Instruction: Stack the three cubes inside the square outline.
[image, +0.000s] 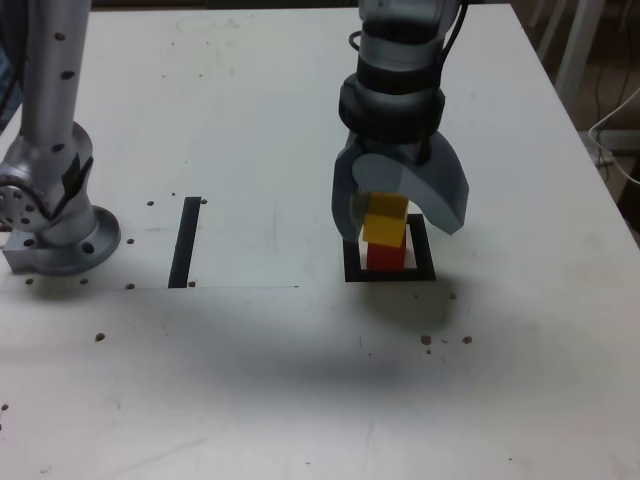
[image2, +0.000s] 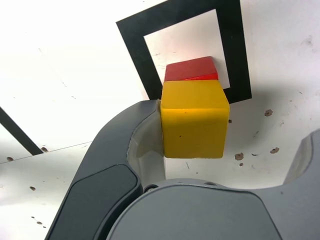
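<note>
Gripper (image: 400, 215) spread wide around a two-cube stack.
I see the yellow cube (image2: 194, 119) resting on the red cube (image2: 191, 69) inside the square outline (image2: 135, 37) on the white table (image: 300, 400); one jaw touches the yellow cube's side, the other stands clear, so nothing is clamped.

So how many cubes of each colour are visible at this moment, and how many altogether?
Red cube: 1, at the bottom, inside the square outline.
Yellow cube: 1, stacked on the red one.
Green cube: 0, none shows in either view.
Total: 2 cubes in view.
</note>
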